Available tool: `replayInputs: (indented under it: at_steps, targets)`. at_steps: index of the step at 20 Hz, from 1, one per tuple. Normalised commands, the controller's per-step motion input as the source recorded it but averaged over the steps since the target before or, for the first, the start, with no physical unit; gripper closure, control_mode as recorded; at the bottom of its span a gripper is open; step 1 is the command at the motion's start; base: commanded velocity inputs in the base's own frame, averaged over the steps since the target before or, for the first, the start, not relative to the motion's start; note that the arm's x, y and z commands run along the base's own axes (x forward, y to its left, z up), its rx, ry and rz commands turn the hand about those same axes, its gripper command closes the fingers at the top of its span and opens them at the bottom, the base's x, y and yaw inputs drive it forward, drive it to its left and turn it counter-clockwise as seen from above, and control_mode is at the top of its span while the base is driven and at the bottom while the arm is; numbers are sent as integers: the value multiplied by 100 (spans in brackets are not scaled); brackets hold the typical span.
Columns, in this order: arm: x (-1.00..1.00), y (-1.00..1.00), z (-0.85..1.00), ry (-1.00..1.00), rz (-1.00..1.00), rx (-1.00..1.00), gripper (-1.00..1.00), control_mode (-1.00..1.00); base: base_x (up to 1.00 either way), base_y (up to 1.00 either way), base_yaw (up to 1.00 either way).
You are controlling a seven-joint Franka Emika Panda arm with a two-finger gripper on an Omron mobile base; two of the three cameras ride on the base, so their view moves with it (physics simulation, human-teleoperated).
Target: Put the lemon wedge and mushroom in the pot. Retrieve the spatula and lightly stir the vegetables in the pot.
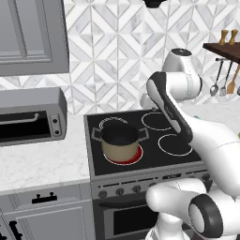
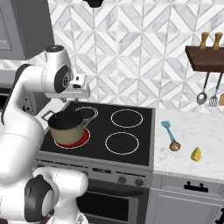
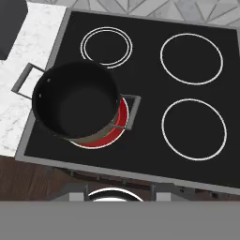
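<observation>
Two vegetables, the lemon wedge (image 2: 196, 154) and mushroom (image 2: 174, 146), lie beside the spatula (image 2: 168, 130) on the counter (image 2: 197, 131), well apart from our gripper (image 2: 83, 90) above the pot (image 2: 66, 127); its jaw state we cannot tell.

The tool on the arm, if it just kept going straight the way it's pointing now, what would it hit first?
Probably the black stovetop. The hand view looks down on it, with the line ending on bare glass just right of the pot, between the burner rings. The pot's right handle sits close by, so depth leaves some doubt.
</observation>
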Motion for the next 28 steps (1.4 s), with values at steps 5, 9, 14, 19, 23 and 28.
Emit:
replayInputs:
  at_steps: [5,9,14,19,23,28]
  targets:
    - [-28,-19,-5,-4,-4,1,-100,-100,0,0,0]
    - [-29,-53,-26,0,-9,0,-100,-100,0,0,0]
    - [-9,-37,-23,1,-7,0,-100,-100,0,0,0]
    - [0,-8,-15,9,0,-1,-100,-100,0,0,0]
    - [2,-76,0,0,0,-2,-100,-100,0,0,0]
    - [25,-100,-5,3,0,-5,-100,-100,0,0,0]
